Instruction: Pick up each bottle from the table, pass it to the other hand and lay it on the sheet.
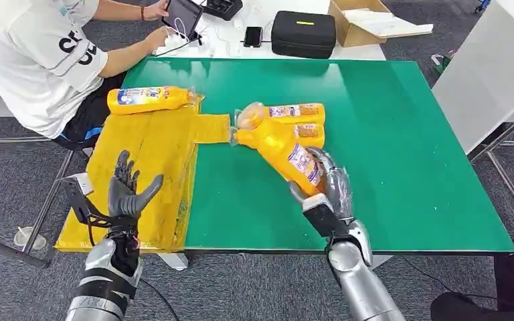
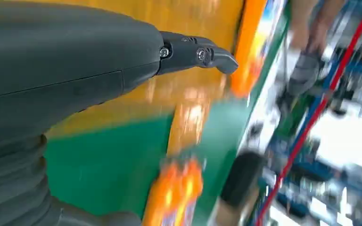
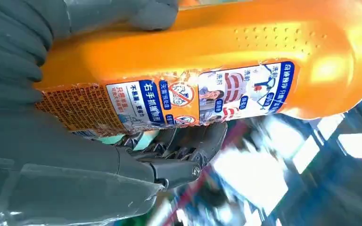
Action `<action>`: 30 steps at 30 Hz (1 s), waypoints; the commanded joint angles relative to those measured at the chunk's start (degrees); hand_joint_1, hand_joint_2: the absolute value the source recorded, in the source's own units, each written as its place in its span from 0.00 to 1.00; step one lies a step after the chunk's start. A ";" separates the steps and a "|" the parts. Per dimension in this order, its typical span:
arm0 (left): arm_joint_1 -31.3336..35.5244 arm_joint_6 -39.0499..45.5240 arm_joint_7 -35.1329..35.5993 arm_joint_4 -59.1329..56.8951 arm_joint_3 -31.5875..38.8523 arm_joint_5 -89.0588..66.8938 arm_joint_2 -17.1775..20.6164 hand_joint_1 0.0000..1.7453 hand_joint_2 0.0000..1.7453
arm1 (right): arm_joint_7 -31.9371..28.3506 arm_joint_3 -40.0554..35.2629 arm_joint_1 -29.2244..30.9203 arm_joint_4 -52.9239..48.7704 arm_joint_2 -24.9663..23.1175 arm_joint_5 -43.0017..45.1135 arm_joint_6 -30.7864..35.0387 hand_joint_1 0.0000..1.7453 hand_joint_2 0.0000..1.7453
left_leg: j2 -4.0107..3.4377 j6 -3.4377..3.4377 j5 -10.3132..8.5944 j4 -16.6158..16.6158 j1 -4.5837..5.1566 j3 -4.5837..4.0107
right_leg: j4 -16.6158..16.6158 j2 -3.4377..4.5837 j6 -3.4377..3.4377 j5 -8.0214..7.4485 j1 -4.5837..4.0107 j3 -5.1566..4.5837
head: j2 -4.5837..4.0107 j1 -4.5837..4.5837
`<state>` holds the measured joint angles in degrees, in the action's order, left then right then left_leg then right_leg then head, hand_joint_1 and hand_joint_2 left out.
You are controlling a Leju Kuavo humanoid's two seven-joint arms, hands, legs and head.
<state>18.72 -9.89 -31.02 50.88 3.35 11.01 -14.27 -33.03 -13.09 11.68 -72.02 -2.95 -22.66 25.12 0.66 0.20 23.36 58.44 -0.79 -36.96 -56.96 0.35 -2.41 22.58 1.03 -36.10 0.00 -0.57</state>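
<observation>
Where the right hand (image 1: 326, 184) grips the held bottle (image 1: 284, 148), its fingers hide the base. Glossy orange plastic, peeling label. Two bottles (image 1: 288, 120) lie at twelve o'clock on the green tabletop (image 1: 388, 134); another bottle (image 1: 148, 99) rests on the crinkled yellow sheet (image 1: 147, 160). Left hand (image 1: 128, 190) spread, empty.

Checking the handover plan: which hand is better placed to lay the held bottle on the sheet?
Left hand: it hovers open over the sheet, while the right hand grips the bottle over the green mat.
</observation>
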 commanded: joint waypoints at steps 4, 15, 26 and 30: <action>-3.66 -18.60 7.79 6.63 -15.22 15.32 2.86 0.00 1.00 | -6.97 6.86 -3.34 1.96 -5.50 3.19 -1.10 1.00 1.00 | -0.13 0.03 0.17 -0.04 -0.06 0.42 | 0.08 -0.02 0.16 0.12 -0.11 0.43 | 0.00 0.02; -2.81 -22.61 7.28 3.76 -24.63 16.01 3.96 0.00 1.00 | -6.97 -11.33 -1.90 12.80 -6.99 11.34 -0.69 1.00 1.00 | -0.20 -0.01 0.08 -0.07 -0.05 0.16 | 0.07 0.11 0.09 0.01 -0.07 0.13 | 0.00 0.00; 1.71 -22.11 8.53 -4.86 -27.92 15.66 3.44 0.00 1.00 | -6.97 -23.69 3.11 22.20 -9.84 8.35 3.11 1.00 1.00 | -0.19 0.00 0.06 -0.06 -0.06 0.15 | 0.06 0.09 0.10 0.01 -0.08 0.12 | 0.00 0.02; 2.15 -22.93 8.59 -5.87 -28.01 17.02 3.14 0.00 1.00 | -6.97 -25.83 3.36 25.35 -10.67 7.64 2.79 1.00 1.00 | -0.13 -0.01 0.04 -0.06 -0.05 0.08 | 0.05 0.05 0.08 0.01 -0.06 0.06 | 0.02 0.00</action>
<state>16.61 -31.56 -23.23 53.15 -21.22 26.45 -12.33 -39.89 -31.22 10.56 -58.31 -12.33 -14.38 28.13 0.62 0.19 23.37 58.41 -0.82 -37.02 -56.96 0.36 -2.40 22.59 1.01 -36.17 0.02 -0.57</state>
